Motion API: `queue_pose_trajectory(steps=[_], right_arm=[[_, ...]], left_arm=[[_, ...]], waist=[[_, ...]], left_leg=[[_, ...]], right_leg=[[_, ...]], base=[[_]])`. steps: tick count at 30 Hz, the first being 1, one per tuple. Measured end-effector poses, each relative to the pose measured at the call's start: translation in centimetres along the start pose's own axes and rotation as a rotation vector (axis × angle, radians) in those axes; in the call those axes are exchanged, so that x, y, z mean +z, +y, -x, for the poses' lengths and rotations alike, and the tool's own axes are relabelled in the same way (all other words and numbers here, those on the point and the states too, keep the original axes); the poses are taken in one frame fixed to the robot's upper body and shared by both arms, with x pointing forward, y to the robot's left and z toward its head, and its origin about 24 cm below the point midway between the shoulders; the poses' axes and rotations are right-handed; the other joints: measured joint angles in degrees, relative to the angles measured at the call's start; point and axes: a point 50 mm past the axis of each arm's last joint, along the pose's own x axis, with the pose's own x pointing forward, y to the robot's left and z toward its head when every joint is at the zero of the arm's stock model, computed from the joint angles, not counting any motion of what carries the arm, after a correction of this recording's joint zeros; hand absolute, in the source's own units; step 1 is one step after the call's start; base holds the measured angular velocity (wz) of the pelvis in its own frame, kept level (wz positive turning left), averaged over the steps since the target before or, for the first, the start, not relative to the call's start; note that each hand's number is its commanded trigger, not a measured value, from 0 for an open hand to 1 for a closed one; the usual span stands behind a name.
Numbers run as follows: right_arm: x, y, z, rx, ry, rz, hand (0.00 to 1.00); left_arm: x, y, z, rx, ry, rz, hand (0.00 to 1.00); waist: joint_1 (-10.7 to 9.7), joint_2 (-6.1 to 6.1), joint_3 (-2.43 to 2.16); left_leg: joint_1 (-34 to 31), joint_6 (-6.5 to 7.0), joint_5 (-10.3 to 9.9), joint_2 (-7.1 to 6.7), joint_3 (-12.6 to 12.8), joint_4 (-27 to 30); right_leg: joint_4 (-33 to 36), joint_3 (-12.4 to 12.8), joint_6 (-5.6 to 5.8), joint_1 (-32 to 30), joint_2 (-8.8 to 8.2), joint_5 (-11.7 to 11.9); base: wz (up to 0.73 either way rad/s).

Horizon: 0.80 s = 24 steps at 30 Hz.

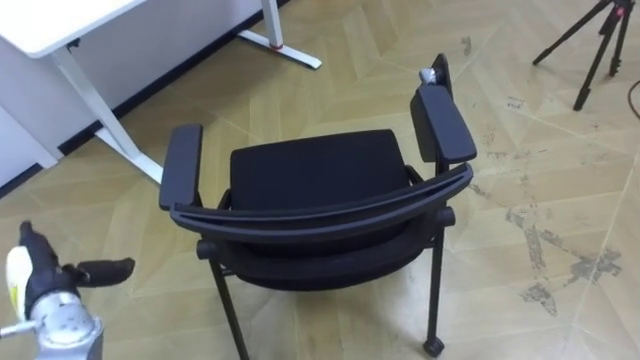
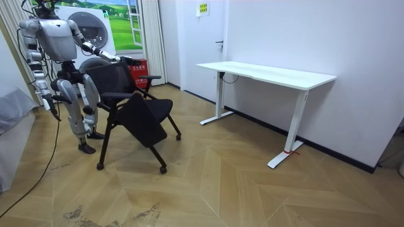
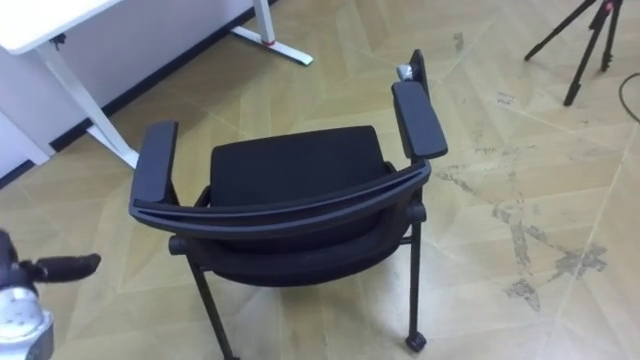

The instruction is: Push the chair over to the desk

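Push chair: approach step, no contact yet.

Black chair [image 1: 315,175] stands on the herringbone wood floor [image 1: 540,150], its back to the robot, short of the white desk [image 1: 50,25]. Left hand [image 1: 45,278] hovers near the left armrest [image 1: 182,165], apart from it; its fingers seem spread and empty, though the frame edge cuts it. Right hand [image 2: 49,99] hangs by the hip, open. Next: palms onto the curved, hard backrest rail [image 1: 320,215], then a steady shove; the caster [image 1: 433,347] should roll. Seat is padded fabric, legs thin tube.

Black chair [image 3: 290,170] seen from behind, backrest nearest. White table [image 3: 30,25] upper left, tripod [image 3: 588,55] upper right. Left hand [image 3: 18,295] lower left, finger straight, apart from chair.
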Motion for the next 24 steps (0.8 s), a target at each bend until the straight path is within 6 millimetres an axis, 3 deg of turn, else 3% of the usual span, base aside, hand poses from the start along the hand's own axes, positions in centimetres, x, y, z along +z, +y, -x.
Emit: queue_pose_trajectory(steps=[7,17,24], right_arm=[[-0.1,0.1,0.0,0.023,0.002,-0.008,0.0],[0.1,0.1,0.0,0.05,-0.001,-0.009,0.0],[0.5,0.3,-0.1,0.043,-0.005,0.023,0.0]], left_arm=[[2.7,-0.6,0.1,-0.083,-0.152,-0.086,0.0],[2.7,-1.2,0.2,-0.157,-0.162,-0.168,0.0],[3.0,-2.9,0.9,-0.278,-0.263,-0.434,0.0]], waist=[[-0.44,0.06,-0.01],[-1.17,0.46,-0.04],[-1.81,1.73,0.12]], left_leg=[[0.0,0.0,0.0,0.0,-0.15,0.0],[0.03,0.0,0.0,-0.02,-0.07,-0.03],[-0.02,0.0,0.0,-0.01,-0.05,-0.01]], right_leg=[[-0.17,-0.39,0.01,0.29,-0.07,0.0],[-0.23,-0.46,0.04,0.46,-0.1,-0.02],[-0.15,-0.14,0.04,0.34,-0.1,-0.02]], base=[[0.02],[0.0],[0.0]])
